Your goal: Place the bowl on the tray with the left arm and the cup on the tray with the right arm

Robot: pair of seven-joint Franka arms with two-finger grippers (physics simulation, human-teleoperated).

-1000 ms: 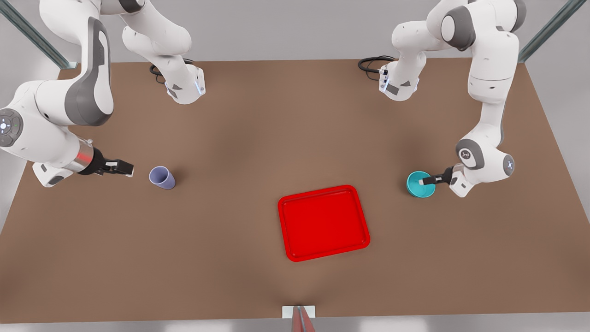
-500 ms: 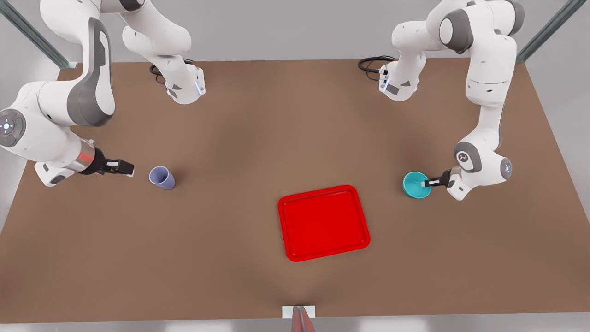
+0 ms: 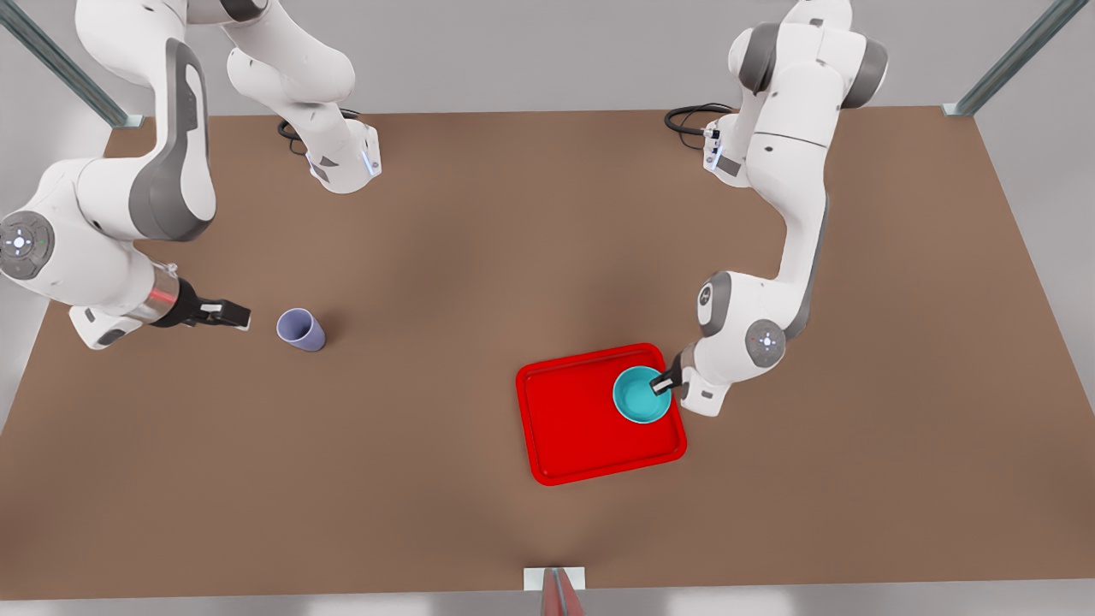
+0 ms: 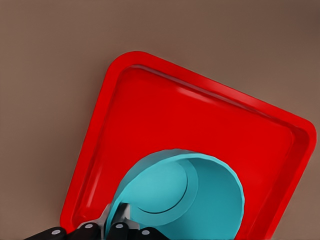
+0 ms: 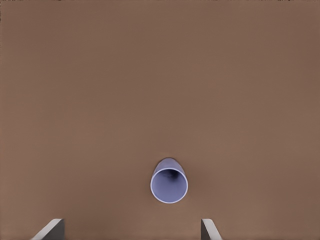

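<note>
Left gripper (image 3: 660, 384) clamped on the rim of the bowl (image 3: 640, 396), holding it over the tray (image 3: 565, 445), toward the tray's corner at the front view's right; whether the bowl touches the tray floor, cannot tell. Right gripper (image 3: 229, 316) near the cup (image 3: 300, 329) but apart from it, fingers (image 5: 50, 230) spread wide, nothing held. Cup upright on the brown table (image 3: 479, 248), well apart from the tray

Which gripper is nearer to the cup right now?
Right. The right gripper hangs open just beside the cup, on the front view's left, not touching it. The left gripper is far across the table, shut on the bowl over the tray.
</note>
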